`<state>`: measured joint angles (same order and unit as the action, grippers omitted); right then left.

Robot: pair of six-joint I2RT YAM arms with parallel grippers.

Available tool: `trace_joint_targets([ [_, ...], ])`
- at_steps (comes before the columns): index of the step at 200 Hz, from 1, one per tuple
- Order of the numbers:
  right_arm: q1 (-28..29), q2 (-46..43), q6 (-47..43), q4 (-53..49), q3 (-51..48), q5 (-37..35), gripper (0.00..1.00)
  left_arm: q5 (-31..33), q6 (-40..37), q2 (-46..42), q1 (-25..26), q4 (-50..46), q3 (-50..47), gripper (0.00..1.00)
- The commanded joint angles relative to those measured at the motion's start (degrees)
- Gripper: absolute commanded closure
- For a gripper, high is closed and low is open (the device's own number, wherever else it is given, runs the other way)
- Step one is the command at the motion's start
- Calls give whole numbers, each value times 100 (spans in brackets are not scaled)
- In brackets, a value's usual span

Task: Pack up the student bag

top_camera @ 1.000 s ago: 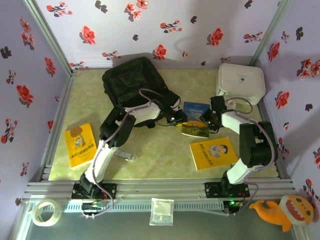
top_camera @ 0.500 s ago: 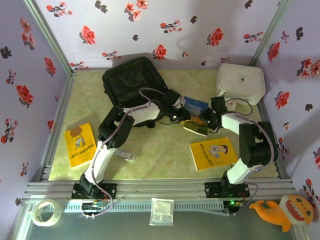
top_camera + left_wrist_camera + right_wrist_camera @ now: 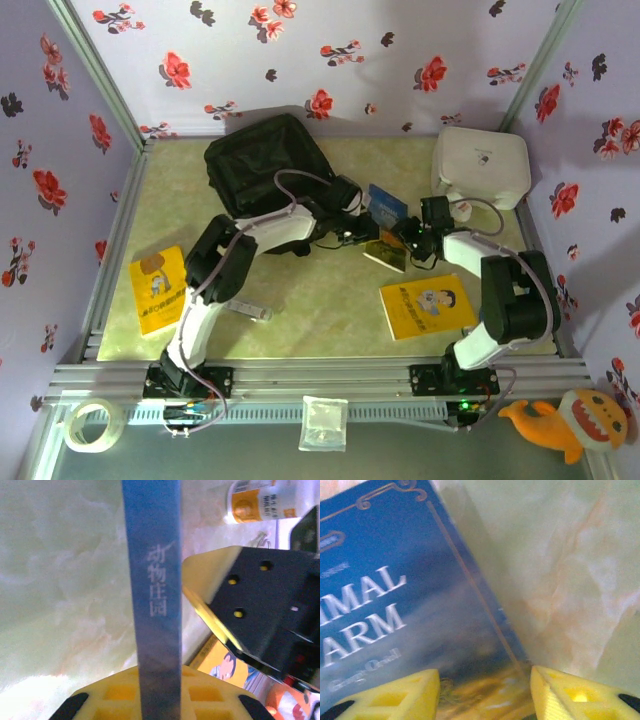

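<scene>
Looking down from above, the student bag [image 3: 262, 160], a black soft backpack, lies at the far left of the table; whether its zip is open I cannot tell. Right of it, near the table's middle, both arms meet at a blue book [image 3: 385, 208] tilted up off the surface. The left gripper [image 3: 362, 237] reaches it from the bag's side, the right gripper [image 3: 407, 238] from the other. A white hard case [image 3: 480, 165] sits far right. The left yellow book [image 3: 160, 290] and the right yellow book [image 3: 428, 307] lie flat near the front, well apart from the bag.

From the left wrist, the blue book's spine runs straight up the picture, pinched between two yellow fingers [image 3: 107, 687]. This gripper is nearly closed and has hold of the book. Gripping the thin edge probably keeps it upright for sliding into the bag.

From the right wrist, the cover reading "Animal Farm" faces the camera. The yellow fingers [image 3: 395, 695] stand well apart with the book's lower corner between them, clamping nothing that I can make out. It looks like a handover, with the arm nearer the bag taking the book.
</scene>
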<state>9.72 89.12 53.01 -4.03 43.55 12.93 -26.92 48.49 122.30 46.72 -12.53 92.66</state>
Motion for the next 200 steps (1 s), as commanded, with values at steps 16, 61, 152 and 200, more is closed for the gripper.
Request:
trace_joint_targets([
  [16,34,-604,514,1349,-313,888,34,861,-827,-1605,-305,93,-554,100],
  [61,417,-651,1490,3221,-300,1540,18,1219,-623,-2837,-890,619,-1409,100],
  [152,1522,419,3531,6662,-30,1393,11,1328,425,-3832,-1294,2467,-2389,100],
  [200,1769,708,3689,6650,202,1319,13,1839,1385,-3775,-1292,2621,-2631,100],
])
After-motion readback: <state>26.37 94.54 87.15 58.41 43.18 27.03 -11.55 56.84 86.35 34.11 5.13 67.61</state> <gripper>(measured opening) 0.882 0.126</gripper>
